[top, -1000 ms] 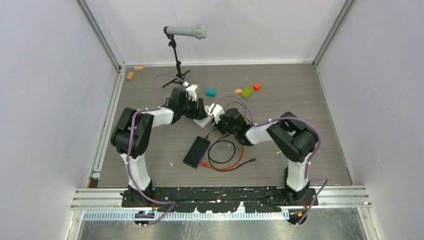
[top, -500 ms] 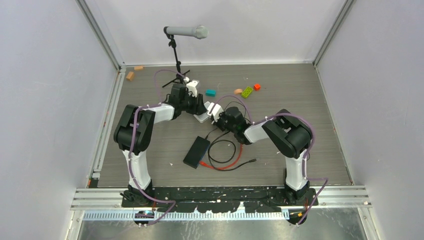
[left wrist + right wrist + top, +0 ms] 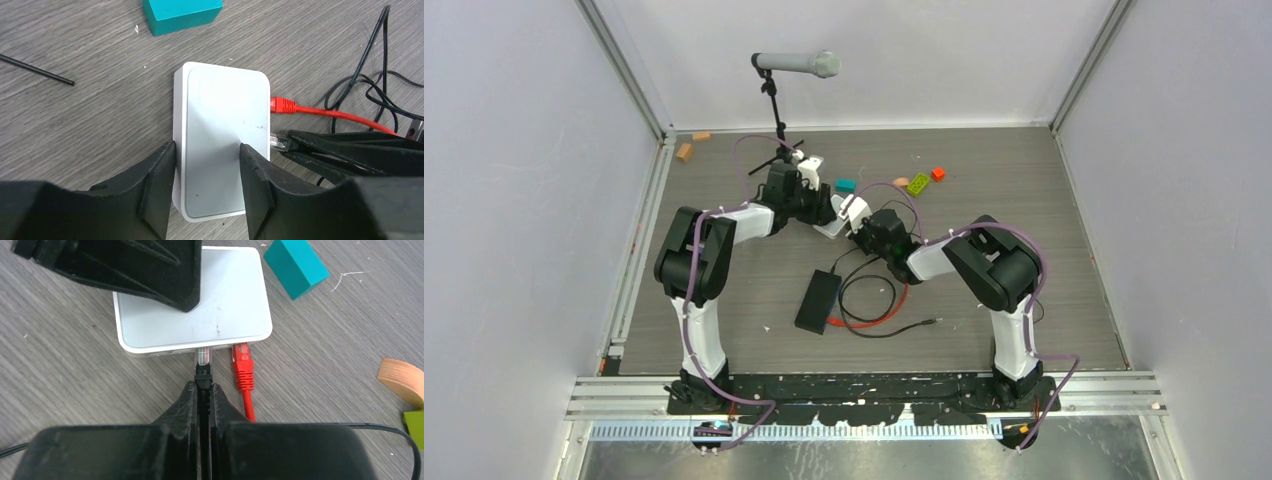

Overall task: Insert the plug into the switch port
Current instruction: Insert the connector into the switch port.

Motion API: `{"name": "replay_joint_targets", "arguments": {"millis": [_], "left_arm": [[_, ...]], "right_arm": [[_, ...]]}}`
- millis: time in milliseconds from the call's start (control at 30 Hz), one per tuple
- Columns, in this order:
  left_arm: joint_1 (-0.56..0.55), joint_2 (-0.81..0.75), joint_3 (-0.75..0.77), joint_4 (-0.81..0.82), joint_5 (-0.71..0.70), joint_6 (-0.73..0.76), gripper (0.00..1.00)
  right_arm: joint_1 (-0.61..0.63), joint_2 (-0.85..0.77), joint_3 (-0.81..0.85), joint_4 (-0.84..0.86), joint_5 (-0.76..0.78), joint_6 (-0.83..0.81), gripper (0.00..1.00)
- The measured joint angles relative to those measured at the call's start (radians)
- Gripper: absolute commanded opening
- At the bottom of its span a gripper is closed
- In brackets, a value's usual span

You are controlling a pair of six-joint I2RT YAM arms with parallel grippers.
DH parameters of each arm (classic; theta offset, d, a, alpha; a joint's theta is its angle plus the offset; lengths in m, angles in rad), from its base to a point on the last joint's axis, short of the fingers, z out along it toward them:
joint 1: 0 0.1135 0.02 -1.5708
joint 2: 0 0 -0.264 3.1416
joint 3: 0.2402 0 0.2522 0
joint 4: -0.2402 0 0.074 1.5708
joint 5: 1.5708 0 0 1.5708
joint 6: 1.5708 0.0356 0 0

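Right wrist view: right hand (image 3: 204,390) pinches the plug (image 3: 202,359), its clear tip at the switch port (image 3: 202,349) of the white box (image 3: 235,305). Left hand (image 3: 207,150), half-spread, sits over that box. Insertion likely needs a straight push.

The left arm (image 3: 692,262) and the right arm (image 3: 999,265) stand on a black base rail (image 3: 864,386), with white tubular links joined by bulky black joint housings. A purple cable (image 3: 683,335) loops along each arm up from the rail. Farthest from the rail, the left pincer (image 3: 205,160) and right pincer (image 3: 205,387) have matte black, wedge-shaped fingers.
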Motion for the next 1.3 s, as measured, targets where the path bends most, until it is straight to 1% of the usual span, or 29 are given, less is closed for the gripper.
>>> {"name": "replay_joint_targets", "arguments": {"millis": [267, 367, 467, 567, 667, 900, 1067, 1300], "left_arm": [[0.002, 0.009, 0.022, -0.023, -0.003, 0.004, 0.49], [0.002, 0.011, 0.031, -0.040, -0.003, 0.006, 0.52], [0.002, 0.013, 0.034, -0.057, -0.003, 0.008, 0.59], [0.000, 0.012, 0.031, -0.070, -0.002, 0.004, 0.64], [-0.012, 0.005, 0.021, -0.069, 0.000, 0.004, 0.66], [-0.051, -0.045, -0.057, -0.047, 0.035, -0.028, 0.75], [-0.060, -0.062, -0.086, -0.036, 0.087, -0.061, 0.77], [-0.061, -0.062, -0.086, -0.038, 0.107, -0.073, 0.79]], "right_arm": [[0.007, 0.040, 0.000, 0.094, 0.045, -0.016, 0.01], [0.006, 0.040, 0.000, 0.093, 0.031, -0.037, 0.00], [0.003, 0.037, 0.000, 0.084, 0.007, -0.055, 0.00], [0.002, 0.018, -0.006, 0.058, -0.020, -0.059, 0.00], [0.006, -0.016, -0.038, 0.030, -0.050, -0.060, 0.00], [0.046, -0.137, -0.178, -0.002, -0.099, -0.056, 0.01], [0.055, -0.179, -0.235, 0.003, -0.099, -0.056, 0.00], [0.057, -0.193, -0.243, -0.014, -0.090, -0.082, 0.00]]}}
